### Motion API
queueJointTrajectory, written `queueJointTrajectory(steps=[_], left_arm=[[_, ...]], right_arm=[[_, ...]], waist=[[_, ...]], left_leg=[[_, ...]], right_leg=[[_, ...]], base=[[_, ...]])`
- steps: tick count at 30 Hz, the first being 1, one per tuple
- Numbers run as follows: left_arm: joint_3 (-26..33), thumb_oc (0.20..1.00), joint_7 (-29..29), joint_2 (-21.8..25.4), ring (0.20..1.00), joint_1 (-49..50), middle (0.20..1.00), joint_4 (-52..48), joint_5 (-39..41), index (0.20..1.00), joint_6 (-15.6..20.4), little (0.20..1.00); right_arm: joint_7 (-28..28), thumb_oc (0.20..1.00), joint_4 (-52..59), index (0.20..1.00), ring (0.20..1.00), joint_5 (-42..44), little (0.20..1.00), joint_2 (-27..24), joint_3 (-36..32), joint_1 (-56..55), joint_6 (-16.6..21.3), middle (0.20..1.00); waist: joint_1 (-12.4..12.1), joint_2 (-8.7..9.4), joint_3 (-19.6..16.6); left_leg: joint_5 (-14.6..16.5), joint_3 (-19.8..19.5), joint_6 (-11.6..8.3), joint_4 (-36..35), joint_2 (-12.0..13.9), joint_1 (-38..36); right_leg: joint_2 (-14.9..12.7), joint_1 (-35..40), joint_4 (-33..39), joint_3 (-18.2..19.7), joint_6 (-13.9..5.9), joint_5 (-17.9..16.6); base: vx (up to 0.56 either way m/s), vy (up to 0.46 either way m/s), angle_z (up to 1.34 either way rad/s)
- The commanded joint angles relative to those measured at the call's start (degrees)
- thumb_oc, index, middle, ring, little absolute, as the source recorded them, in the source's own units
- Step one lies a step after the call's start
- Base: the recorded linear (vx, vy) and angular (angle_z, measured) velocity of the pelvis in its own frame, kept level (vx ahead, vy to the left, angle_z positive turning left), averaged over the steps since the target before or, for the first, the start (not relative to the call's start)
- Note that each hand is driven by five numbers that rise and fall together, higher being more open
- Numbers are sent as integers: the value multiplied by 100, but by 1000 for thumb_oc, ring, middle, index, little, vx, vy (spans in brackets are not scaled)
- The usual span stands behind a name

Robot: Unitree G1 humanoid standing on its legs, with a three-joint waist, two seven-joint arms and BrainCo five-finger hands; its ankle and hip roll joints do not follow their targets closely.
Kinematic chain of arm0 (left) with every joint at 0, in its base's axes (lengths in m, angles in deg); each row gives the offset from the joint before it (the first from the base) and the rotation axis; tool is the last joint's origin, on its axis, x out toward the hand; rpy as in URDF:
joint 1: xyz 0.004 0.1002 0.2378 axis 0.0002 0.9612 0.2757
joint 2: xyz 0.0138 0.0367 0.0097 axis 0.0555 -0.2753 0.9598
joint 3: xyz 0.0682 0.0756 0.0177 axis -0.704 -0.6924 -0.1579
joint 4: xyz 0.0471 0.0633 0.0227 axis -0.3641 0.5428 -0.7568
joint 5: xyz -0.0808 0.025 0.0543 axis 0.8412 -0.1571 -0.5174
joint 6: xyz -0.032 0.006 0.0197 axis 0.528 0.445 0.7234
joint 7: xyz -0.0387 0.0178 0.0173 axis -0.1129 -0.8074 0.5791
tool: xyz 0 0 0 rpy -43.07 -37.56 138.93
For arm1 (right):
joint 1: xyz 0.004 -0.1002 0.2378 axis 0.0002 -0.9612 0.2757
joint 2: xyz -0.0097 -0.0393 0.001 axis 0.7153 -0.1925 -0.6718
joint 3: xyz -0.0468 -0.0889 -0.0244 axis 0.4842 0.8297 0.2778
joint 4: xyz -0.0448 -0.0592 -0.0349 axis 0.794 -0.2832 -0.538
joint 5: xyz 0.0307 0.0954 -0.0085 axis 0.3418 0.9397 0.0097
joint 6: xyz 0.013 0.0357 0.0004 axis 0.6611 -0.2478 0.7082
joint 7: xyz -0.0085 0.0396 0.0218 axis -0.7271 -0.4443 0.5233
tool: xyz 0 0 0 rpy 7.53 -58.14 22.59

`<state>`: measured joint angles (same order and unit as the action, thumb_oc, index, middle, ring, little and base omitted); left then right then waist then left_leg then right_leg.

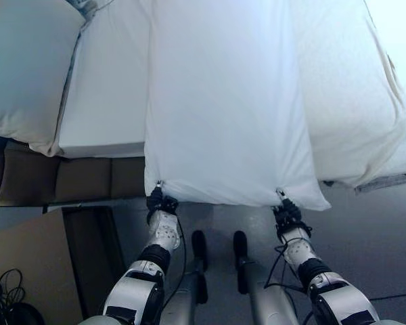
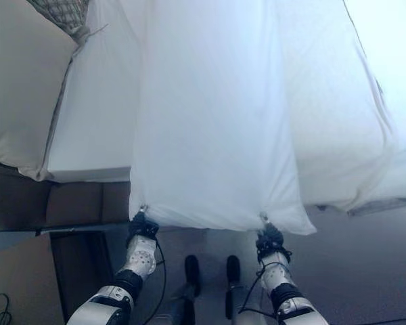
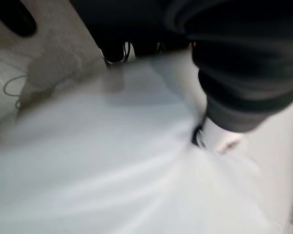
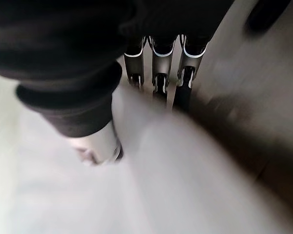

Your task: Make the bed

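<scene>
Both hands — left hand (image 1: 161, 203), right hand (image 1: 287, 211) — pinch white blanket (image 1: 223, 108); no writing.

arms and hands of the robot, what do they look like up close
Both arms are silver-grey shells with dark bands at the joints and perforated pale forearm sections. The left hand and right hand wear dark ribbed covers over back and wrist. The right wrist view shows silver fingers in a row, with a silver thumb set apart.

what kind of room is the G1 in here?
Probably a bedroom: a bed with a white mattress, a pillow lying on it to the robot's left, and a white blanket held at its near corners by the left hand and right hand.
</scene>
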<state>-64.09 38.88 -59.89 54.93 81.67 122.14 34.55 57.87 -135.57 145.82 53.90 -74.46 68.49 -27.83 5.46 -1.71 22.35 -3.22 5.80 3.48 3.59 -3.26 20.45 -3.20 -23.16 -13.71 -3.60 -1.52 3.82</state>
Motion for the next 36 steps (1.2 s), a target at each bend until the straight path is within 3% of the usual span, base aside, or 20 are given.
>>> queueJointTrajectory(steps=[1,7,9,12,13,14,15,16,18,19,23,24,25,26,32,34,36], left_arm=[[414,1000,488,-153,1000,693,1000,922,208,1000,-130,1000],[210,1000,461,-297,1000,897,1000,781,155,1000,-129,1000],[-164,1000,496,-283,1000,1072,1000,680,-392,1000,-186,1000],[-265,1000,647,-267,1000,1100,1000,737,-690,1000,-200,1000],[-543,1000,774,-229,1000,1188,1000,514,-1191,1000,-208,1000],[-546,1000,784,-232,1000,1197,1000,503,-1199,1000,-211,1000],[-1073,1000,1036,-82,1000,1326,1000,65,-2439,1000,-356,1000],[-1074,1000,1040,-82,1000,1330,1000,60,-2442,1000,-358,1000],[-1613,1000,1056,296,1000,1574,1000,-876,-3597,1000,-503,1000],[-1613,1000,1056,296,1000,1575,1000,-877,-3597,1000,-504,1000],[-2055,1000,-272,1008,1000,1589,1000,-1719,-4096,1000,-391,1000],[-2239,1000,-1000,1270,1000,1353,1000,-1882,-3979,1000,-291,1000],[-2238,1000,-1002,1271,1000,1351,1000,-1881,-3978,1000,-291,1000],[-2480,1000,-1422,1595,1000,974,1000,-2060,-4259,1000,-244,1000],[-3051,1000,-1908,2071,1000,-296,1000,-2184,-4381,1000,-195,1000],[-3285,1000,-2117,2239,1000,-1102,1000,-1943,-4348,1000,-189,1000],[-3285,1000,-2118,2240,1000,-1108,1000,-1939,-4346,1000,-188,1000]], right_arm=[[-171,1000,-117,1000,1000,-113,1000,141,115,-653,-77,1000],[-135,1000,-79,1000,1000,-251,1000,145,225,-779,-129,1000],[-67,1000,-63,1000,1000,-408,1000,151,370,-854,-174,1000],[-70,1000,-39,1000,1000,-532,1000,155,453,-881,-150,1000],[-98,1000,151,1000,1000,-886,1000,125,662,-910,-89,1000],[-106,1000,160,1000,1000,-892,1000,127,663,-918,-90,1000],[-134,1000,495,1000,1000,-1536,1000,35,1001,-934,-50,1000],[-137,1000,499,1000,1000,-1538,1000,36,1002,-937,-50,1000],[-128,1000,1365,1000,1000,-2639,1000,-296,1610,-1047,39,1000],[-128,1000,1366,1000,1000,-2639,1000,-296,1611,-1048,39,1000],[200,1000,2247,1000,1000,-2895,1000,-795,1794,-799,88,1000],[468,1000,2470,1000,1000,-3110,1000,-1039,1959,-409,53,1000],[468,1000,2470,1000,1000,-3110,1000,-1040,1959,-407,53,1000],[889,1000,2618,1000,1000,-3093,1000,-1259,2133,19,-70,1000],[1251,1000,2564,1000,1000,-2848,1000,-1523,2467,1029,-102,1000],[1288,1000,2368,1000,1000,-2799,1000,-1647,2563,1694,-123,1000],[1290,1000,2364,1000,1000,-2798,1000,-1647,2562,1699,-122,1000]], waist=[[-54,73,12],[-94,82,-92],[-127,78,-116],[-141,77,-112],[-162,75,-89],[-160,74,-92],[-170,71,-36],[-170,72,-53],[-193,64,-10],[-192,63,-24],[-226,57,10],[-253,45,25],[-252,45,25],[-265,45,88],[-254,65,242],[-216,76,333],[-217,76,325]], left_leg=[[162,210,-476,284,290,278],[144,169,-483,187,295,122],[121,116,-476,108,304,42],[99,115,-481,84,305,22],[85,91,-481,93,306,34],[86,89,-481,95,306,35],[81,60,-475,126,308,58],[72,61,-475,123,307,77],[49,29,-482,151,299,151],[44,28,-482,150,298,166],[38,-22,-484,201,277,305],[43,-9,-474,239,264,408],[44,-9,-474,242,264,411],[65,-9,-468,360,268,564],[151,-66,-444,908,278,1236],[307,-61,-451,1446,318,1732],[314,-60,-451,1462,319,1754]], right_leg=[[-213,-102,750,199,-435,-837],[-230,57,822,186,-444,-823],[-224,105,822,152,-456,-808],[-218,112,812,132,-450,-790],[-213,104,789,103,-447,-771],[-213,105,788,100,-446,-769],[-202,92,757,90,-439,-752],[-203,74,762,91,-438,-761],[-190,26,723,69,-428,-737],[-191,11,724,68,-428,-741],[-184,-121,650,45,-434,-719],[-165,-259,563,53,-424,-697],[-166,-262,561,53,-424,-695],[-148,-464,400,71,-414,-666],[-120,-1136,-131,110,-366,-569],[-134,-1651,-690,94,-336,-448],[-134,-1672,-704,95,-335,-443]], base=[[34,9,1],[48,-11,-2],[35,-21,2],[4,-15,0],[4,-30,-1],[-11,-48,1],[0,0,0],[-27,-33,2],[-18,-33,0],[-13,-32,2],[-18,-14,4],[0,0,0],[-70,2,1],[-43,2,0],[-80,-18,6],[-94,-2,13],[-51,1,20]])
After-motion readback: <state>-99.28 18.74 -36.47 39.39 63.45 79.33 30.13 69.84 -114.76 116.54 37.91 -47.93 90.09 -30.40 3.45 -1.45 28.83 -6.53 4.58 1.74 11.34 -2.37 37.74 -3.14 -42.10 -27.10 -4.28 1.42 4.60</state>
